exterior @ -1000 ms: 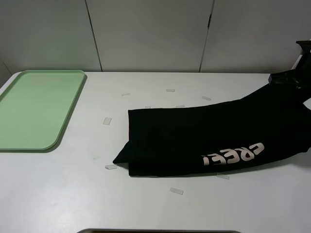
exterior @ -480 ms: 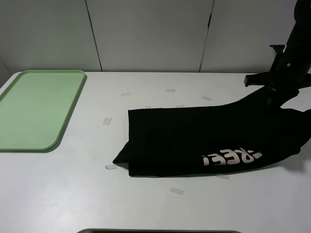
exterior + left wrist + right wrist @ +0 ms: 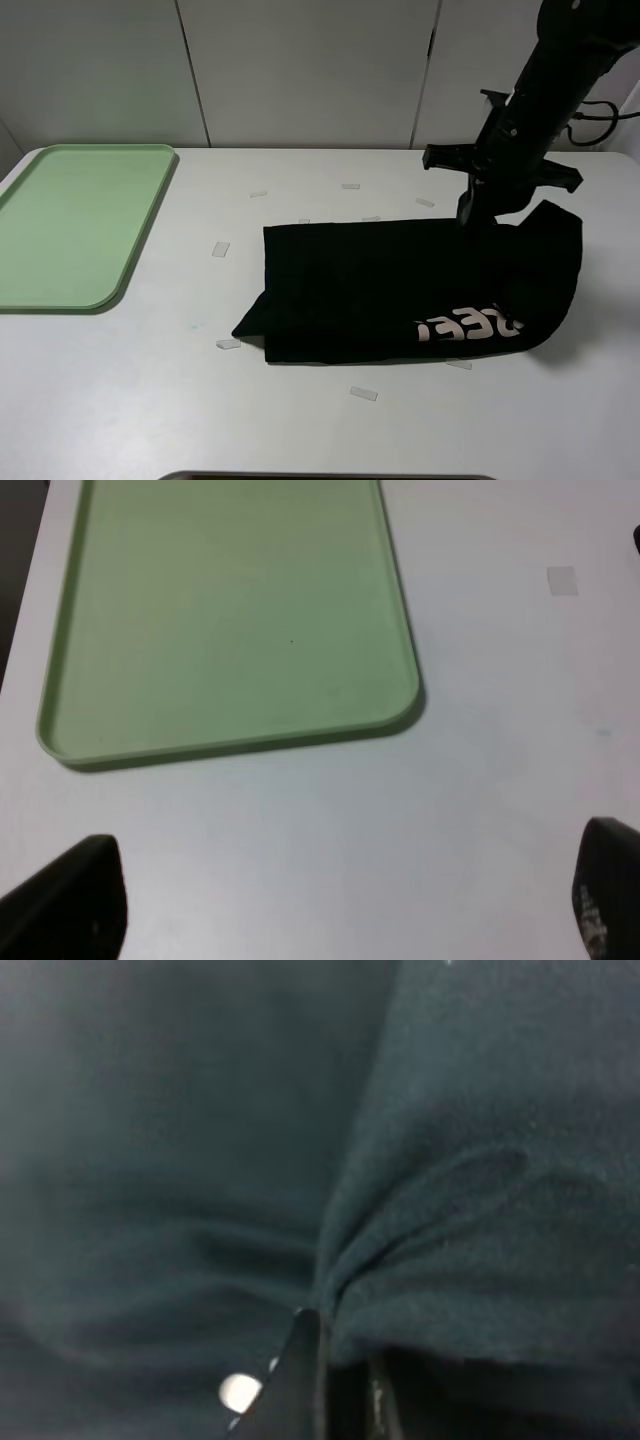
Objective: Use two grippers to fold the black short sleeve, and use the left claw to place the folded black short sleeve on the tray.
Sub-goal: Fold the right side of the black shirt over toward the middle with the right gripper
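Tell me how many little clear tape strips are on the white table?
9 small clear tape strips. Five lie beyond the black cloth T-shirt, one to its left, one by its near-left corner, two in front. More may hide under the shirt.

shirt [image 3: 380, 285] — matt blk cloth, tray [image 3: 70, 225] — smooth plastic
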Controlling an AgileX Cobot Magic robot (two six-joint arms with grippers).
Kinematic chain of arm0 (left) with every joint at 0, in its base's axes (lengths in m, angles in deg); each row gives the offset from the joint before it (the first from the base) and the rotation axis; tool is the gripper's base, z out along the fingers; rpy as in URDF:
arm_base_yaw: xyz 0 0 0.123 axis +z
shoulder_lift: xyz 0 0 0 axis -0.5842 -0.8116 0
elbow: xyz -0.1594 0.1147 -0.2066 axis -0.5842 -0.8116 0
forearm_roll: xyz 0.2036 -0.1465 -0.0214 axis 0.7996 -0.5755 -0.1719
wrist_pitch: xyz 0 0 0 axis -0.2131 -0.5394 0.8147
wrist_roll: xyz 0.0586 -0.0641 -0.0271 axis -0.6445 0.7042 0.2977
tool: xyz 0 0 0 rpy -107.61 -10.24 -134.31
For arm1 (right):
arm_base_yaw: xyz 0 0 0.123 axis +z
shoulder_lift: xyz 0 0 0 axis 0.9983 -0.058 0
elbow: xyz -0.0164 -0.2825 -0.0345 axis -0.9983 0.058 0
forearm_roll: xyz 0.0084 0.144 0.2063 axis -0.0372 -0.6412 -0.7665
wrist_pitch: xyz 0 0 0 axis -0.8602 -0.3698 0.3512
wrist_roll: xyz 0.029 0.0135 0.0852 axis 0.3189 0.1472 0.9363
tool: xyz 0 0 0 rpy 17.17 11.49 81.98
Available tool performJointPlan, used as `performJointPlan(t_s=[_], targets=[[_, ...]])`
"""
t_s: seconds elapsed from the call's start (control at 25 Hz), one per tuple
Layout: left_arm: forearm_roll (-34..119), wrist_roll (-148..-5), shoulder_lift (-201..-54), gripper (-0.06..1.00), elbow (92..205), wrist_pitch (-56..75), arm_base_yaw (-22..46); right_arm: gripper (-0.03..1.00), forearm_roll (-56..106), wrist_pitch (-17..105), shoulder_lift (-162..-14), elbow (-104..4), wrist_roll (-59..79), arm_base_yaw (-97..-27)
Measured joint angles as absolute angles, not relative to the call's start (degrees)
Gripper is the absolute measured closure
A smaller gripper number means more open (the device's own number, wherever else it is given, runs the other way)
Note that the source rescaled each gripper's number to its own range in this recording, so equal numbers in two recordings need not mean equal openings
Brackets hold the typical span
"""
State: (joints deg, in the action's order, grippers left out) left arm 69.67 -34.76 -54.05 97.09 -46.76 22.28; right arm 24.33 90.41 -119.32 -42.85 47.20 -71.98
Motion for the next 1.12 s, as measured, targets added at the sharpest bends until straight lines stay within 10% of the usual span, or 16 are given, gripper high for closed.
performJointPlan(t_s=[0.36, 0.64, 1.12], targets=[[69.7, -34.8, -54.1, 0.07, 97.1, -46.8, 22.3, 0.94, 21.3, 83.6, -125.4, -42.9, 45.2, -67.1], [69.7, -34.8, -54.1, 0.07, 97.1, -46.8, 22.3, 0.06, 16.2, 79.5, -126.5, -42.9, 32.3, -65.9], [69.7, -34.8, -54.1, 0.07, 97.1, -46.7, 22.3, -0.03, 25.7, 82.8, -125.1, -47.2, 19.7, -67.4]])
